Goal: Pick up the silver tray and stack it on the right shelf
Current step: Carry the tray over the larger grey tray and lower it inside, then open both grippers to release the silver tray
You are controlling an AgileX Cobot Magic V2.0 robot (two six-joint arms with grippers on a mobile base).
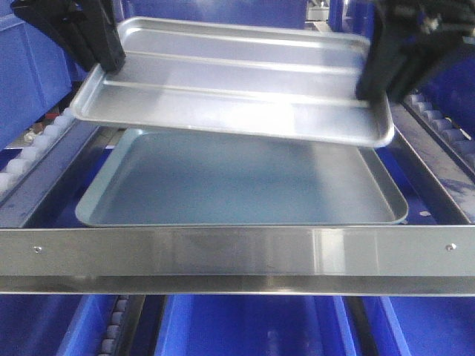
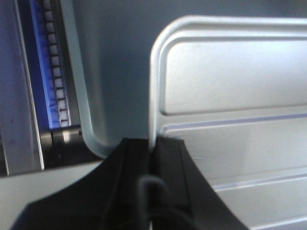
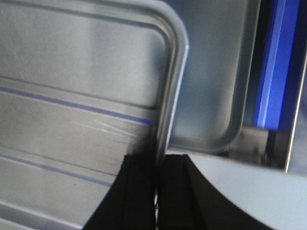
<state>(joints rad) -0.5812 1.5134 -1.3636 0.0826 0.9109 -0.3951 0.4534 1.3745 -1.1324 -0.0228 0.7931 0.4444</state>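
The silver tray, shiny with two long ridges, hangs level in the air above the shelf. My left gripper is shut on its left rim, and my right gripper is shut on its right rim. In the left wrist view the left gripper pinches the tray's rim. In the right wrist view the right gripper pinches the rim. Below lies a larger dull grey tray on the shelf.
White rollers line the shelf's left rail and right rail. Blue bins stand at the left, behind, and under the front rail. The grey tray also shows in the left wrist view and the right wrist view.
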